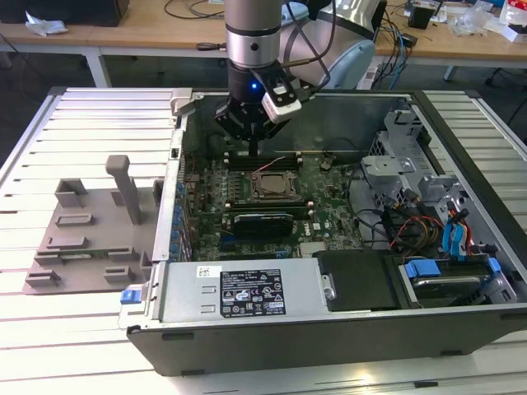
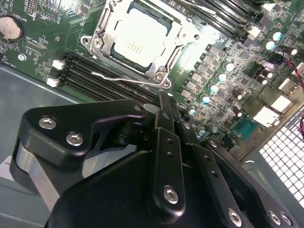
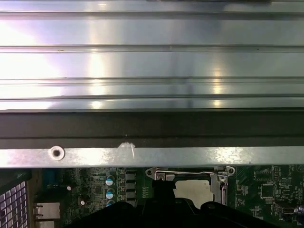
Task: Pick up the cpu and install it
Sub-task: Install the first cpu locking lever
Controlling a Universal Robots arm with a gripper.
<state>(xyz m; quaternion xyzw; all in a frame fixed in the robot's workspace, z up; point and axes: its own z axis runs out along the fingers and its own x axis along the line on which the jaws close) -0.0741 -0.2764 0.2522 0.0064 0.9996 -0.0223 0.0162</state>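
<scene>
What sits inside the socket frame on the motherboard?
The cpu sits inside the socket frame, silvery top up. The contacts beneath it are covered. The tool hangs beside the socket, not touching it.

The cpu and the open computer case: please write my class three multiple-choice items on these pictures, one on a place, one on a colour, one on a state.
1. Where is the cpu?
A. In the motherboard socket
B. On the grey tray
C. In the gripper

2. What colour is the cpu's top?
A. Silvery-white
B. Blue
C. Green

3. How is the gripper placed?
A. Above the motherboard, beside the socket
B. Outside the case
C. Over the power supply

Key:
1 A, the second wrist view shows it inside the socket's metal frame.
2 A, it shines pale against the green motherboard.
3 A, the exterior view shows it inside the case.
</scene>
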